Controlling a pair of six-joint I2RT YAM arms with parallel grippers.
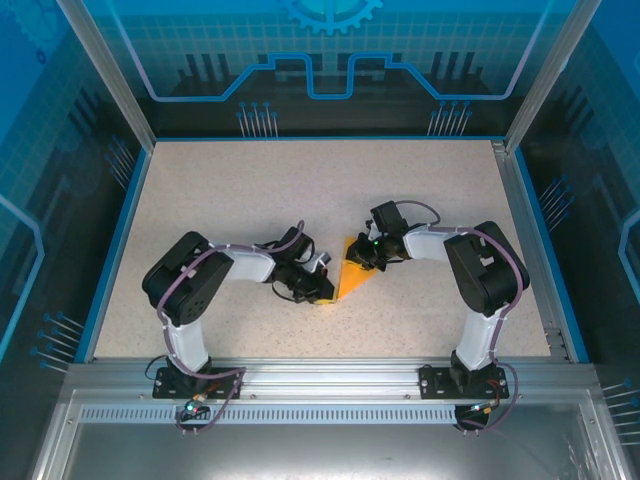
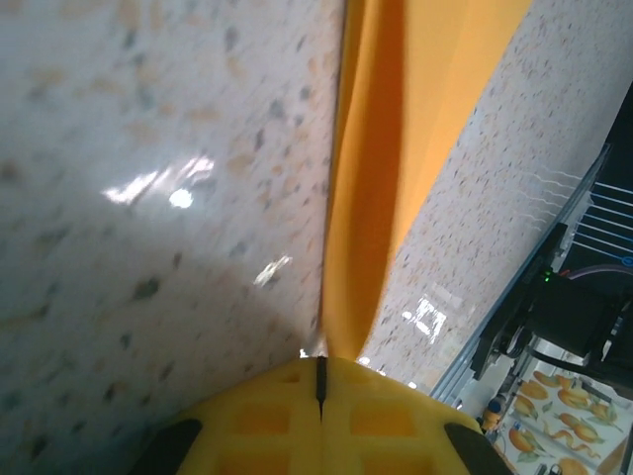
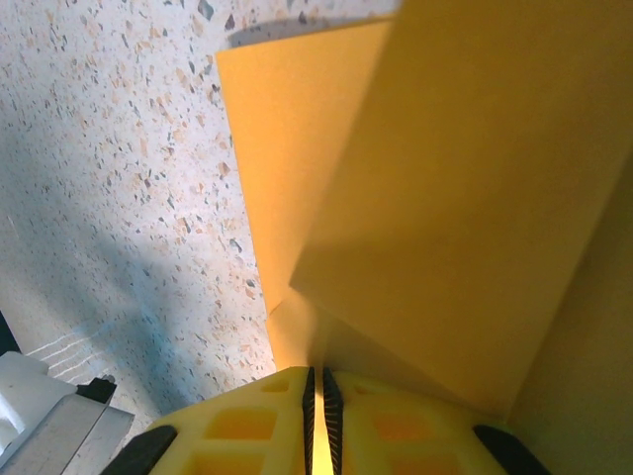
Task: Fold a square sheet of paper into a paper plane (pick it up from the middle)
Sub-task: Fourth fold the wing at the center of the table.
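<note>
My left hand [image 2: 318, 368] pinched and my right hand [image 3: 316, 381] pressed on the folded orange paper [image 3: 465, 198], which stretched ahead over the surface [image 2: 148, 198].

A robotics lab cell: a speckled beige tabletop [image 1: 250, 190] edged in blue, translucent blue panels printed with gear motifs [image 1: 330, 50] at twelve o'clock, a silver slotted aluminium rail [image 1: 320, 385] at six o'clock.

left gripper [image 2: 318, 376] clamped tight, right gripper [image 3: 318, 388] pinched nearly closed
</note>
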